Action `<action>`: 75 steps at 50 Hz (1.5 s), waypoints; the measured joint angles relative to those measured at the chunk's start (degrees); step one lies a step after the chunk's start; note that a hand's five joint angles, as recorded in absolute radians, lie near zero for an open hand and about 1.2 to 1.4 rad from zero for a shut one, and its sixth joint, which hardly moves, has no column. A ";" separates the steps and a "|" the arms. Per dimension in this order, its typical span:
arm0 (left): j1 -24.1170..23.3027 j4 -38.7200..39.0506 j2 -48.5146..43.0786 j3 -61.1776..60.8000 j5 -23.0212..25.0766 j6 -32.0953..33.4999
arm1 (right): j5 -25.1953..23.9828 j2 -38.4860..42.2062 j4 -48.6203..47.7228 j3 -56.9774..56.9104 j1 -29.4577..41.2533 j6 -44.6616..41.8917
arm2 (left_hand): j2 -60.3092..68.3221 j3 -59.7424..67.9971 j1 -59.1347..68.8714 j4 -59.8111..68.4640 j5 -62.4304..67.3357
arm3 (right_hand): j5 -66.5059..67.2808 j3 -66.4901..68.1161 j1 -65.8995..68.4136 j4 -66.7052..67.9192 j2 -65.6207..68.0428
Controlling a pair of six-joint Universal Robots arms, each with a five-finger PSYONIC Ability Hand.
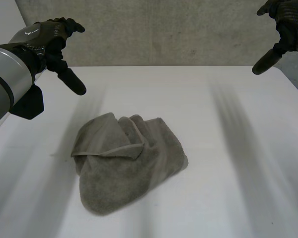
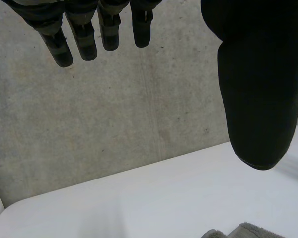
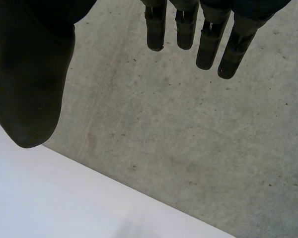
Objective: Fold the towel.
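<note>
One grey towel lies in a loose, crumpled heap near the middle of the white table, slightly toward the robot's left side. A flap is turned over along a crease across its far part. The cloth is bunched on itself, so the head view probably hides at least some of its corners, and I cannot say which bulge is an edge and which a fold. The left hand hangs above the table's far left area, well apart from the towel, its fingers straight and spread away from the thumb, holding nothing. The right hand is raised near the far right edge, even further from the cloth, likewise spread and empty. Behind both stands a bare concrete wall. Folding has not begun, and the heap seems to need spreading flat first. The main risk is a descent onto the middle of the pile rather than a true corner, where the fingers would pinch several layers at once and lift a lump. Should the two hands take points that do not match, the fold would come out skewed. A shallow grasp could also drag the towel across the smooth tabletop instead of raising it.
</note>
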 measured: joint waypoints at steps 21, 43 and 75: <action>-0.24 0.33 -0.07 -0.63 0.42 0.23 | -4.76 5.30 5.49 -1.37 0.66 -2.75 | -0.06 0.00 0.00 0.00 0.00 | 0.00 0.00 0.00 0.00 0.00; -4.86 2.23 -20.58 -4.12 0.82 18.01 | -11.08 19.17 5.23 -0.41 3.40 -17.52 | 8.54 8.59 7.89 8.57 6.43 | 0.00 0.00 0.00 0.03 0.00; -7.53 24.81 -4.14 -14.32 0.90 19.36 | -21.99 28.12 1.27 -9.02 3.83 -12.84 | 59.58 59.58 55.68 60.07 54.52 | 0.00 0.00 0.00 0.00 0.00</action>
